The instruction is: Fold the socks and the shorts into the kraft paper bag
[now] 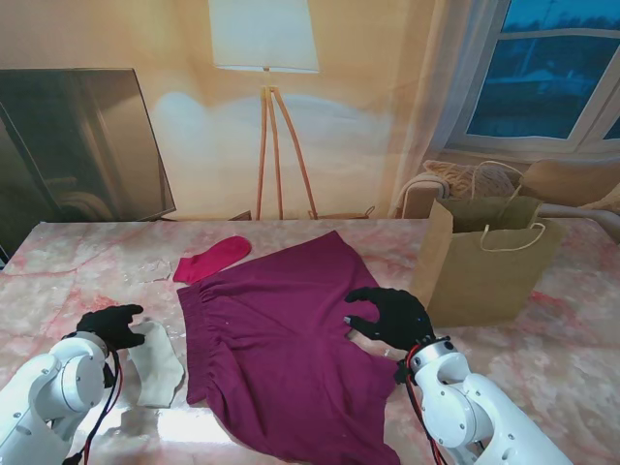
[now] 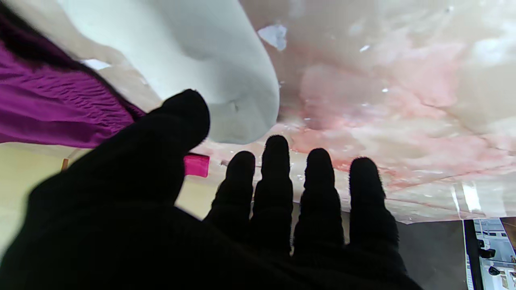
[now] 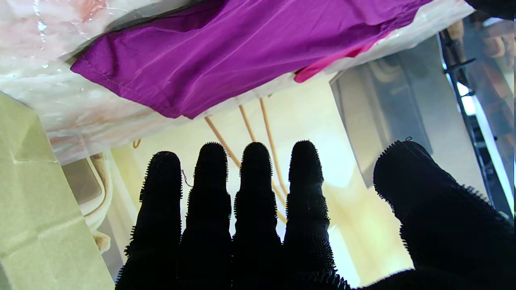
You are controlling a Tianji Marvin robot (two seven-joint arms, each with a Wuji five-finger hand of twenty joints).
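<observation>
Shorts (image 1: 281,339) beneath right hand (image 1: 392,317)

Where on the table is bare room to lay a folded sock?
Bare marble lies left of the pink sock, and to the right beyond the paper bag. The middle is crowded: the shorts fill it, white sock beside them.

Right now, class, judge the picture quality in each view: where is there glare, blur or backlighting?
Stand view: sharp, with glare on the table edge nearest me, beside the white sock. Left wrist view: the left hand is a blurred dark mass, and the white sock and shorts are soft. Right wrist view: the right hand is silhouetted against a bright wall, while the shorts stay crisp.
</observation>
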